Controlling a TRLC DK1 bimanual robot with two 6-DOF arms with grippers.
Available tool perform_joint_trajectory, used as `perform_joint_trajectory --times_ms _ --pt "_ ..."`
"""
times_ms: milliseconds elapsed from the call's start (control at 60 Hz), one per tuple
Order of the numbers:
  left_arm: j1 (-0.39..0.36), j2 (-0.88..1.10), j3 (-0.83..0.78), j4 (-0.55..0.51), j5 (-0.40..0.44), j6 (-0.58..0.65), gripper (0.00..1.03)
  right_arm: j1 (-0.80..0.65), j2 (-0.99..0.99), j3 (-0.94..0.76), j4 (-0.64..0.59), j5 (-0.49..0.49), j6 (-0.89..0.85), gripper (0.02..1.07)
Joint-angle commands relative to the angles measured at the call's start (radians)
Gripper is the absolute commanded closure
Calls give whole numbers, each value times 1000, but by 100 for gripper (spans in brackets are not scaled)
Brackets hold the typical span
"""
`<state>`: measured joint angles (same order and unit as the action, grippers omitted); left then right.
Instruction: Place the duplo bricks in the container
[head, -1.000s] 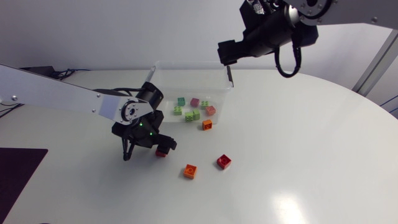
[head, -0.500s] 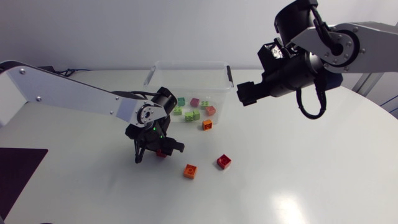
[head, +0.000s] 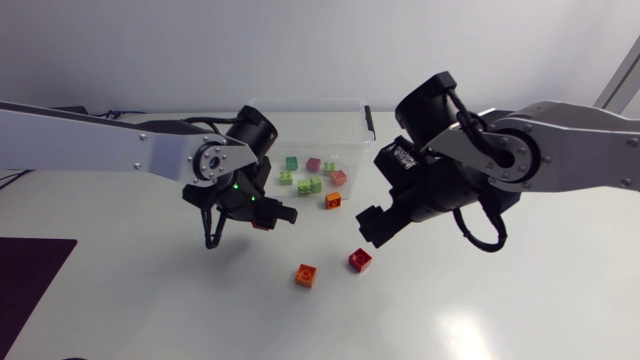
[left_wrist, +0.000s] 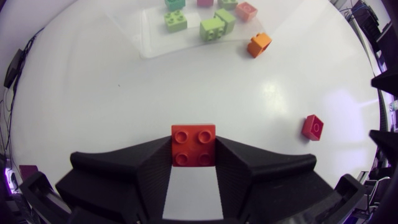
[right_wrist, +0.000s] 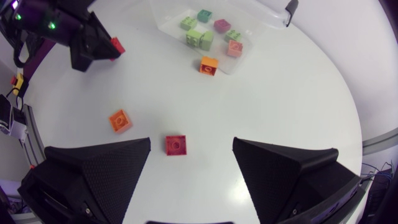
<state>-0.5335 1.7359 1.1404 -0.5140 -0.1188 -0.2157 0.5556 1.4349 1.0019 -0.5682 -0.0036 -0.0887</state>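
The left gripper (left_wrist: 194, 163) clamps a red brick (left_wrist: 194, 145) between its fingers; the right gripper (right_wrist: 191, 148), spread wide, hangs over a second red brick (right_wrist: 175, 144).

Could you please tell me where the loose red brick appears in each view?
Head view: loose red brick on the table beside the right end effector.
Left wrist view: the brick lies to the right of the left end effector and the held red brick.
Right wrist view: the brick lies on the table, seen between the open fingers.
Shared landmark: the clear container.
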Motion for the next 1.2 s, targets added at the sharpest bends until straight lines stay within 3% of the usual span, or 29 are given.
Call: perform_joint_trajectory --times_ms 0,400,783,1083,1183 --pt "-6 -88 -4 -20 -10 24 80 7 59 -25 -6 -4 -34 12" --pt "10 -292 107 -37 -15 108 80 9 251 -17 60 -6 -86 16" --pt "53 -263 292 -41 -15 159 80 40 364 44 60 -6 -80 17" --pt "87 -145 401 15 -5 174 80 55 424 72 71 -15 -68 39" --pt "95 -108 427 37 -4 180 80 58 437 75 73 -18 -65 51"
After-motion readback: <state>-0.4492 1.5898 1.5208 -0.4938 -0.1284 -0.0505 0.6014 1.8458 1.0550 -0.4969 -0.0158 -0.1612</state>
